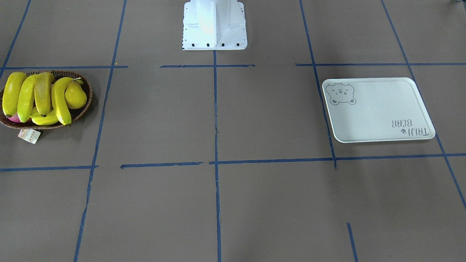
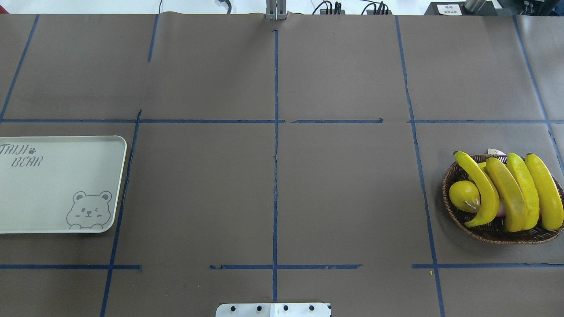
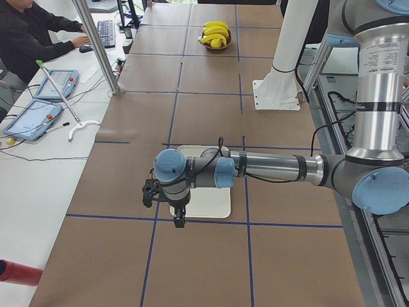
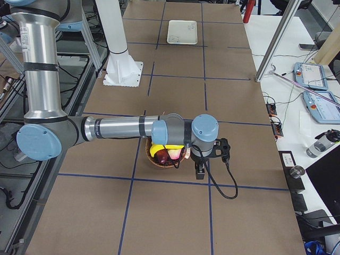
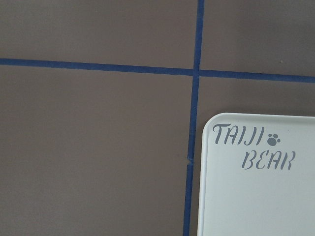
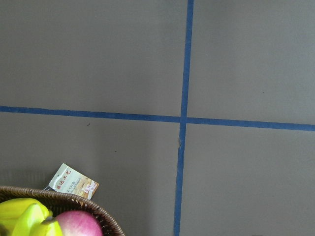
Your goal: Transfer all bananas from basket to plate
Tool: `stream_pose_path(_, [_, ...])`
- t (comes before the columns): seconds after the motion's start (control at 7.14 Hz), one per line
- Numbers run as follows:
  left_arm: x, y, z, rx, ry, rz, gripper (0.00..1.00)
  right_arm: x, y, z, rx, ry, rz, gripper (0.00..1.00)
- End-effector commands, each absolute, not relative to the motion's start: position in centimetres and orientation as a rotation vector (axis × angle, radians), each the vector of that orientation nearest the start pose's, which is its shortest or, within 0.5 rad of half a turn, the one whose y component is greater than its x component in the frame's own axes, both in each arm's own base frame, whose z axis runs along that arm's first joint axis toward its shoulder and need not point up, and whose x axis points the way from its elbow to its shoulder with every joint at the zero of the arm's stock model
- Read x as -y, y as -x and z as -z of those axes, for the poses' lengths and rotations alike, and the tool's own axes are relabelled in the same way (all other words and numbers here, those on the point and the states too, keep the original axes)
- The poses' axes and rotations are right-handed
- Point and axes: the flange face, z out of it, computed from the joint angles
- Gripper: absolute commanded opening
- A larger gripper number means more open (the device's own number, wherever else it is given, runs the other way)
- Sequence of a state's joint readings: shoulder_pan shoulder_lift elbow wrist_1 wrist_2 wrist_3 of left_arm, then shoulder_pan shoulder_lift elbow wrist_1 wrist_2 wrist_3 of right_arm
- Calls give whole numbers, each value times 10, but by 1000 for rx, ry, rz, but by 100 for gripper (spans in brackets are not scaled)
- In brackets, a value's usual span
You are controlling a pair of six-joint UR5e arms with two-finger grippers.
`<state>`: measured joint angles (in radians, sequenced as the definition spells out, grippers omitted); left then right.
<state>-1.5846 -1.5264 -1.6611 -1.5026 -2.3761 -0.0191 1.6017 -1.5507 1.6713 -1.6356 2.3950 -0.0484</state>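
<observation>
Several yellow bananas (image 1: 36, 96) (image 2: 511, 193) lie side by side in the brown wicker basket (image 1: 85, 105) (image 2: 454, 215). The off-white plate (image 1: 378, 112) (image 2: 48, 193) with the bear print lies bare at the table's other end. My left gripper (image 3: 179, 220) hangs over the plate's (image 3: 211, 201) outer edge; the left wrist view shows the plate's lettered corner (image 5: 261, 196). My right gripper (image 4: 200, 171) hangs just beyond the basket (image 4: 170, 159); the right wrist view shows the basket's rim (image 6: 74, 201) and paper tag (image 6: 74, 182). I cannot tell whether either gripper is open or shut.
A yellow pear (image 1: 75, 95) (image 2: 464, 196) and a pink fruit (image 6: 76, 226) share the basket. The white robot base (image 1: 214, 25) stands mid-table. A person (image 3: 32, 32) sits at a side desk with tablets (image 3: 32, 118). A metal pole (image 3: 96, 45) rises at the table edge.
</observation>
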Motion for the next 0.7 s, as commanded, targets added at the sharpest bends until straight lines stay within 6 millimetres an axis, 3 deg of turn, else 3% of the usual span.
stream_pose_path(0.0, [470, 68, -640, -805, 23, 41, 100, 503, -68, -597, 849, -73, 45, 100])
stream_pose_path(0.56, [469, 68, -642, -805, 26, 42, 100, 494, -60, -595, 899, -72, 59, 100])
